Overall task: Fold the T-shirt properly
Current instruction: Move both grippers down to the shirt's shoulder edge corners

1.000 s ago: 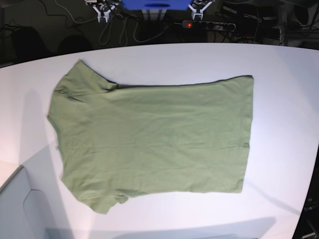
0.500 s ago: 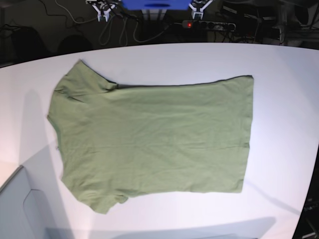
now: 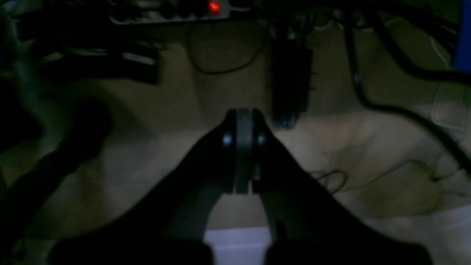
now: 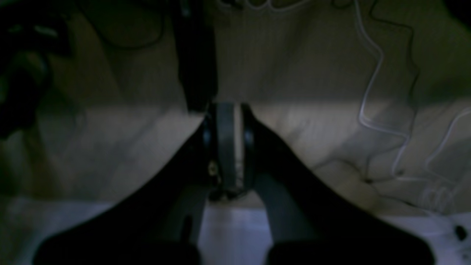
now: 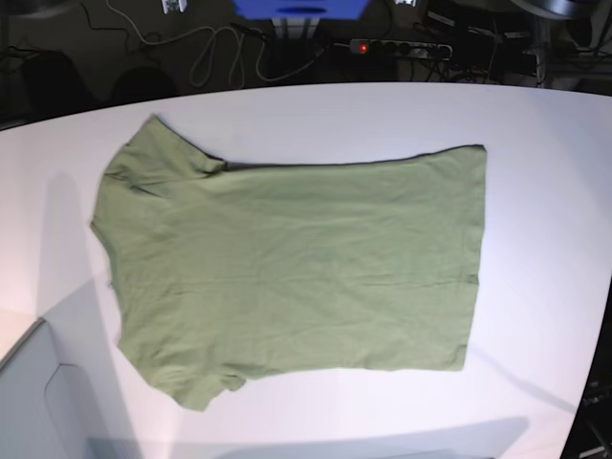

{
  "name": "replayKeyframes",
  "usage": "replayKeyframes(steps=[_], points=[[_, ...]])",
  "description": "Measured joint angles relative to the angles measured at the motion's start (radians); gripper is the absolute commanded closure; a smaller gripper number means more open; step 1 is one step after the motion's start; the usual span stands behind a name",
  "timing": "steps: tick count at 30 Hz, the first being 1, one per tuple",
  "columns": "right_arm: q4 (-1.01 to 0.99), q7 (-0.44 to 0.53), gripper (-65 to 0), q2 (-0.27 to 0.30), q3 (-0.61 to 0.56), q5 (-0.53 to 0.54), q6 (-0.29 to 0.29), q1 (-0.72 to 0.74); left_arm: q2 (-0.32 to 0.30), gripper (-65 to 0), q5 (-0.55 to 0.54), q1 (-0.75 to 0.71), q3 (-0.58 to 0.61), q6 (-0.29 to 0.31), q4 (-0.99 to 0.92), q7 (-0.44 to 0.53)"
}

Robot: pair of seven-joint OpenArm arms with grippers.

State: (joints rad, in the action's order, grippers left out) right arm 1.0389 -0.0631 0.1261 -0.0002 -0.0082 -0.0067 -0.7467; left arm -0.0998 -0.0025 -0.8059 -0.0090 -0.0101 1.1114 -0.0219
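The olive-green T-shirt (image 5: pixel 296 263) lies flat on the white table (image 5: pixel 535 124), with its sleeves at the left and its hem at the right. My left gripper (image 3: pixel 243 115) is shut and empty. It hangs over the dark floor beyond the table, far from the shirt. My right gripper (image 4: pixel 228 106) is also shut and empty over the floor. In the base view only a white sliver of each arm shows at the top edge. The shirt does not show in either wrist view.
A power strip (image 5: pixel 397 46) with a red light and cables (image 5: pixel 215 53) lie on the floor behind the table. They also show in the left wrist view (image 3: pixel 173 13). A blue box (image 5: pixel 301 8) stands at the top centre. A grey panel (image 5: pixel 38 392) sits at the near left corner.
Both grippers have moved up, almost out of the top edge of the base view. The T-shirt has not moved.
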Motion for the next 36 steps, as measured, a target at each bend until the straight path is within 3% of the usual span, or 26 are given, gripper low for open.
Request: replayKeyframes(steps=[2,3,4,6,11,15,17,20,23,27,29,32,36], points=[[0.108,0.002,-0.1,0.013,0.004,-0.003,0.002,-0.076,-0.018,-0.1,-0.008,-0.073,0.002,0.011,0.117,0.01],[0.16,0.063,-0.1,0.019,0.006,0.008,0.007,-0.107,-0.024,-0.1,-0.039,-0.127,0.001,0.008,0.203,0.006],[0.219,-0.005,-0.1,0.028,0.003,-0.005,0.003,-0.146,-0.026,-0.1,-0.056,-0.137,0.0,-0.001,0.229,0.005],[0.338,-0.005,-0.1,0.057,-0.003,-0.002,0.005,-0.212,-0.056,-0.1,-0.145,-0.189,0.005,0.013,0.335,-0.008],[0.605,-0.009,-0.1,0.097,0.008,-0.01,0.0,-0.335,-0.206,-0.4,-0.383,-0.25,0.002,-0.005,0.532,0.001],[0.771,-0.018,-0.1,0.122,0.009,-0.009,0.002,-0.375,-0.286,-0.5,-0.494,-0.248,-0.024,0.005,0.62,-0.005],[0.833,-0.036,-0.1,0.141,0.024,-0.004,0.005,-0.379,-0.291,-2.9,-0.525,-0.249,-0.091,0.004,0.656,-0.005],[0.935,-0.182,-0.2,0.143,0.075,-0.006,0.005,-0.374,-0.291,-12.2,-0.542,-0.246,-0.188,-0.005,0.713,-0.003],[1.026,-0.339,-0.4,0.1,0.115,-0.006,0.006,-0.324,-0.286,-17.6,-0.557,-0.223,-0.238,0.002,0.766,-0.007],[1.056,-0.51,-0.4,0.03,0.169,0.0,0.006,-0.221,-0.285,-18.0,-0.564,-0.156,-0.298,0.01,0.789,-0.004],[1.053,-0.542,-0.4,0.026,0.169,-0.006,0.023,-0.182,-0.288,-18.0,-0.564,-0.116,-0.309,-0.003,0.786,-0.007],[1.054,-0.557,-0.5,0.01,0.171,-0.005,0.113,-0.14,-0.285,-18.1,-0.563,-0.05,-0.317,0.006,0.776,-0.011],[1.054,-0.606,-0.7,-0.034,0.193,-0.006,0.134,-0.092,-0.283,-18.1,-0.564,-0.003,-0.318,0.007,0.776,-0.011]])
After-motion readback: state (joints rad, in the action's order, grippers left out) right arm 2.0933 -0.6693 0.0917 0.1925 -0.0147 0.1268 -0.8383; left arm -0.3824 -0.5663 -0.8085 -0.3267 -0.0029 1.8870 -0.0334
